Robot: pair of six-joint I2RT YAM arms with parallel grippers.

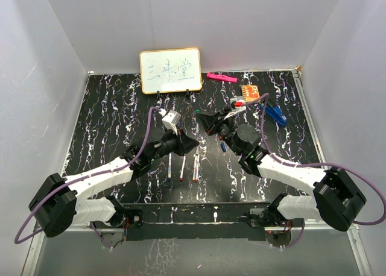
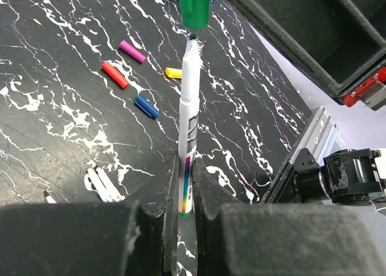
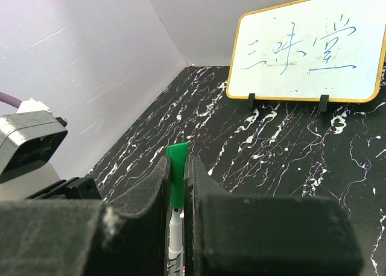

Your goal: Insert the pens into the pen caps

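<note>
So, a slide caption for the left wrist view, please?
Left claw grips a white pen, its tip at the green cap.

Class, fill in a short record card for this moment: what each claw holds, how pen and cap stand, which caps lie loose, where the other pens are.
Left claw: shut on a white pen, tip pointing at the cap
Right claw: shut on the green cap
Pen and cap: tip at the cap's mouth, not yet seated
Loose caps: pink, red, yellow, blue, on the table
Other pens: lying flat between the arms
</note>
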